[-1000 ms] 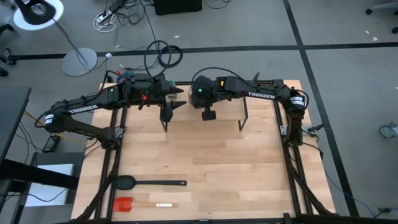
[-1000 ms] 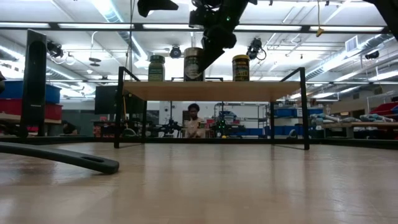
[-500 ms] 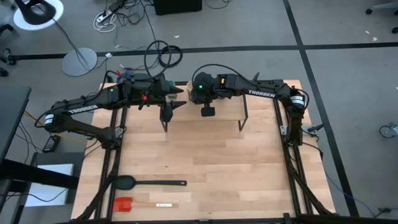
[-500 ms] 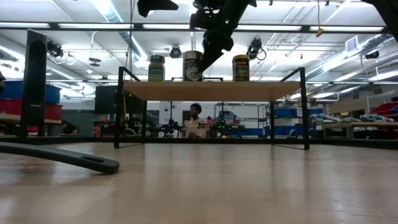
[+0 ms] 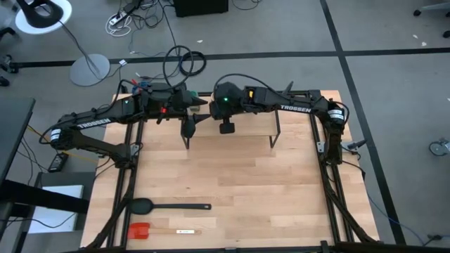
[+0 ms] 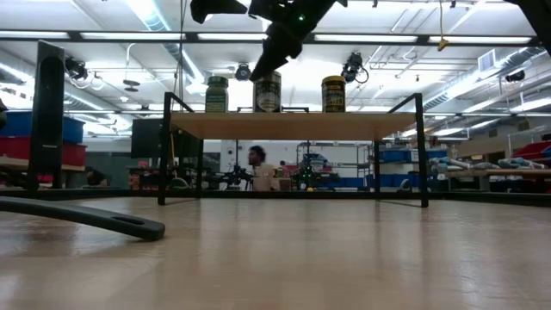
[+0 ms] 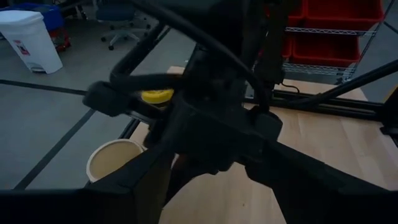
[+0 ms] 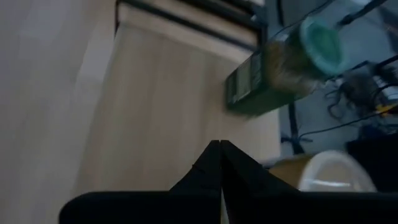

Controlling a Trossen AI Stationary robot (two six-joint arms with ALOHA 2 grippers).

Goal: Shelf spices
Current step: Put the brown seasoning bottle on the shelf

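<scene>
Since a second ago the right end effector (image 6: 265, 53) has swung from in front of the tan-topped jar (image 6: 268, 91) to above and left of it, fingers pressed together and holding nothing. Taking the shelf (image 6: 293, 126) as landmark and reading leftward to rightward in the low view: the green-lidded jar (image 6: 217, 95) stands at its left part, the tan-topped jar at the middle, the yellow-lidded jar (image 6: 333, 94) right of that, all upright and apart. The left end effector (image 5: 191, 121) hangs by the shelf's left end, fingers apart; whether it touches anything is hard to judge. All three jars look shelved, so the step is probably withdrawal: lift straight up before swinging away. Room above the shelf is open, but the jars sit near its back edge, and the two arms crowd its left half.
</scene>
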